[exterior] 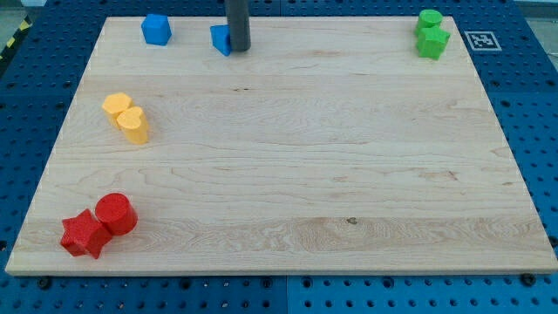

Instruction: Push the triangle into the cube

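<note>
- Wooden board (288, 174) on a blue pegboard table (540, 122); a black-and-white square marker tag (479, 40) sits off the board's top-right corner. No legible writing anywhere.
- Dark rod comes down at the view's top; the tip (239, 49) touches the right side of the blue triangle (221, 38), partly covering it. The tool is a plain rod with no jaws to open or close.
- Blue cube (156, 29) lies to the view's left of the triangle, apart from it, near the top edge.
- Two green blocks (431, 34) touching, top right; shapes unclear.
- Two yellow blocks (126, 117) touching, left side.
- Red star (85, 234) against red cylinder (116, 214), bottom left.
</note>
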